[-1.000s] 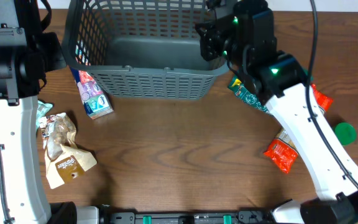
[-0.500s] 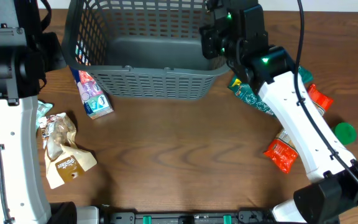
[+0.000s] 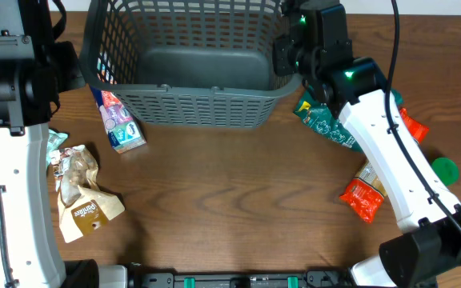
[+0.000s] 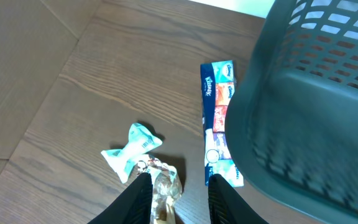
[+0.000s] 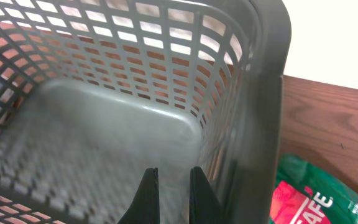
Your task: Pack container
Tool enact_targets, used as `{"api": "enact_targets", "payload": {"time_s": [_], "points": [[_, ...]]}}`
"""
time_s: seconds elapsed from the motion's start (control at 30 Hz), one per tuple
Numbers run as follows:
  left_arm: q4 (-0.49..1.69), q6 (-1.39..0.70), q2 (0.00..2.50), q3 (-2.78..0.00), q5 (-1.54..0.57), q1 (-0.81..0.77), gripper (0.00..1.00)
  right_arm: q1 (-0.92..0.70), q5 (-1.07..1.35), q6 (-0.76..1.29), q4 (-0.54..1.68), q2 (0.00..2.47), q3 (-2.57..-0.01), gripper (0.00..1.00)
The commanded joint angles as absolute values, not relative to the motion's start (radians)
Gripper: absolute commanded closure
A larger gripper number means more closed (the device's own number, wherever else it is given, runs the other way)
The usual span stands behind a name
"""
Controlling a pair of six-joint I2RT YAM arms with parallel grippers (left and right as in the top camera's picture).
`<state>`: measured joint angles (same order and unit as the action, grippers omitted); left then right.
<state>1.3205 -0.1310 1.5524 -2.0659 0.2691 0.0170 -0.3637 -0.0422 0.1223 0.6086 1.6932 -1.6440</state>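
The container (image 3: pixel 190 108), a dark grey slotted basket, sits at 12 o'clock on the wooden table (image 3: pixel 238 200), upright, its solid floor showing in the overhead view. The right gripper (image 5: pixel 169 196) hangs inside the container's 3 o'clock wall, just within the thick rim, fingers drawn together and gripping nothing; its wrist camera looks down the lattice wall (image 5: pixel 104 62) to the floor. The right arm (image 3: pixel 382 152) reaches in from 5 o'clock, passing over a green bag (image 3: pixel 322 120) that lies on the table just outside the container's 4 o'clock corner. The same green bag (image 5: pixel 316 199) shows beyond the rim in the right wrist view.

The left gripper (image 4: pixel 179 199) hovers above the table off the container's 8 o'clock side, its 2 fingers parted with nothing between them. Below it lie a tissue pack (image 4: pixel 219 124), flat and partly tucked under the container's (image 4: pixel 316 112) corner, and a small teal wrapper (image 4: pixel 132 149). From overhead, the tissue pack (image 3: pixel 118 122) pokes out at the container's 7 o'clock corner, the wrapper (image 3: pixel 57 144) lies near the 9 o'clock edge, and a crumpled brown bag (image 3: pixel 82 196) rests at 8 o'clock. A red packet (image 3: pixel 361 200) lies at 4 o'clock beside the right arm; a green-lidded jar (image 3: pixel 444 170) stands at 3 o'clock.
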Motion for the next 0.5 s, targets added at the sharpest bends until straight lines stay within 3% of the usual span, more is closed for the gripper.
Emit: {"api": "enact_targets", "payload": {"time_s": [0.0,0.47], "points": [[1.324,-0.141,1.557,-2.072,0.274,0.021,0.69,-0.354,-0.059,0.134,0.619,1.704,-1.669,0.99],[1.324,-0.141,1.557,-2.072,0.274,0.021,0.69,-0.354,-0.185,0.180,0.664,1.704,-1.669,0.99]]}}
